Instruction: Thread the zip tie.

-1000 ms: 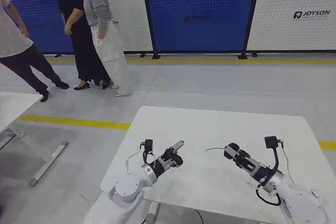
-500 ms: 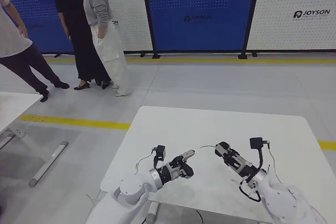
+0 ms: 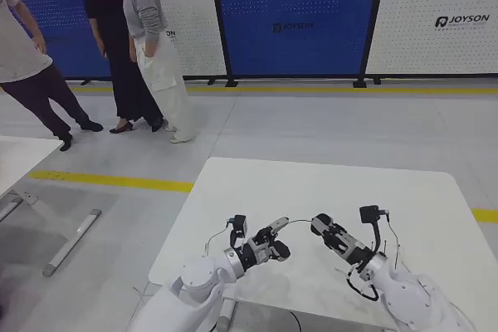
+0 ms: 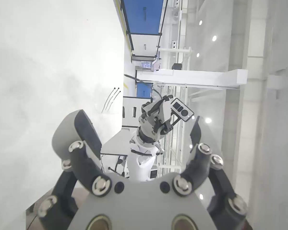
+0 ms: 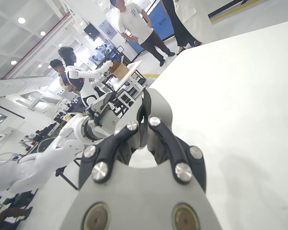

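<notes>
While the left gripper (image 3: 279, 235) is hovering low over the near half of the table (image 3: 332, 178), its jaws are standing wide apart and gripping nothing. Its two dark pads (image 4: 88, 130) are facing each other across an open gap, and the opening is pointing across the table toward the other arm.

Just beside it, between the two arms, the zip tie (image 3: 299, 221) is hanging in the air as a thin dark strand, clear of the tabletop. Its free end is reaching toward the upper finger of the left gripper (whether tip and finger are touching, I cannot tell), and its other end is running into the right gripper (image 3: 318, 222).

That gripper is closing tight on the tie: in the right wrist view its fingers are pressing together with no gap between them, and the pinched part of the strand is hiding there. The arm is sitting low over the table, angled toward the left one.

Farther off, a few loose ties (image 4: 112, 98) are lying flat on the table near its edge, well apart from both grippers.
</notes>
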`<state>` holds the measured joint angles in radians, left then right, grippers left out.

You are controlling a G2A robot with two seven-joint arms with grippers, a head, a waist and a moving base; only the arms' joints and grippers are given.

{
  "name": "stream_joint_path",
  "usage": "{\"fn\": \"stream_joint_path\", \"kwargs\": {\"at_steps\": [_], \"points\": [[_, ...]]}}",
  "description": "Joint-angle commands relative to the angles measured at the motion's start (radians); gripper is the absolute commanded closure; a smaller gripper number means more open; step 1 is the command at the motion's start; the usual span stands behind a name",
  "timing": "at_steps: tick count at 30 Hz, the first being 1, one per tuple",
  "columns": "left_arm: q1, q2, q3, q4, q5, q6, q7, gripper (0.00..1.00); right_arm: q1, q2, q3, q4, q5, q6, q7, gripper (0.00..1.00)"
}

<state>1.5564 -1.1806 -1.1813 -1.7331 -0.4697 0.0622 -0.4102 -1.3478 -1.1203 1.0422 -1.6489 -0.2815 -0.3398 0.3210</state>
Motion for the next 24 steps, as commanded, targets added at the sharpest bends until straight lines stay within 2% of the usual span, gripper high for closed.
{"fn": "stream_joint_path", "kwargs": {"at_steps": [1, 3, 12, 14, 16, 17, 19, 20, 24], "points": [[-0.014, -0.005, 0.018, 0.012, -0.055, 0.010, -0.002, 0.00, -0.010, 0.002, 0.003, -0.014, -0.005, 0.000, 0.003, 1.00], [-0.042, -0.013, 0.030, 0.036, -0.145, 0.034, -0.005, 0.00, -0.017, 0.003, 0.007, -0.019, -0.013, 0.000, -0.006, 1.00], [-0.042, -0.013, 0.030, 0.036, -0.145, 0.034, -0.005, 0.00, -0.020, 0.003, 0.007, -0.019, -0.020, 0.000, -0.019, 1.00], [-0.042, -0.016, 0.037, 0.031, -0.173, 0.007, -0.011, 0.00, -0.020, 0.003, 0.007, -0.019, -0.020, 0.000, -0.019, 1.00], [-0.049, -0.019, 0.040, 0.034, -0.212, 0.001, -0.014, 0.00, -0.020, 0.003, 0.007, -0.019, -0.020, 0.000, -0.019, 1.00], [-0.058, -0.022, 0.045, 0.038, -0.234, 0.003, -0.004, 0.00, -0.020, 0.003, 0.007, -0.019, -0.020, 0.000, -0.019, 1.00], [-0.070, -0.029, 0.058, 0.034, -0.262, -0.021, 0.042, 0.00, -0.020, 0.003, 0.007, -0.019, -0.020, 0.000, -0.019, 1.00], [-0.076, -0.032, 0.069, 0.037, -0.261, -0.024, 0.065, 0.00, -0.020, 0.003, 0.007, -0.019, -0.020, 0.000, -0.019, 1.00], [-0.076, -0.032, 0.069, 0.037, -0.261, -0.024, 0.065, 0.00, -0.020, 0.003, 0.007, -0.019, -0.020, 0.000, -0.019, 1.00]]}}
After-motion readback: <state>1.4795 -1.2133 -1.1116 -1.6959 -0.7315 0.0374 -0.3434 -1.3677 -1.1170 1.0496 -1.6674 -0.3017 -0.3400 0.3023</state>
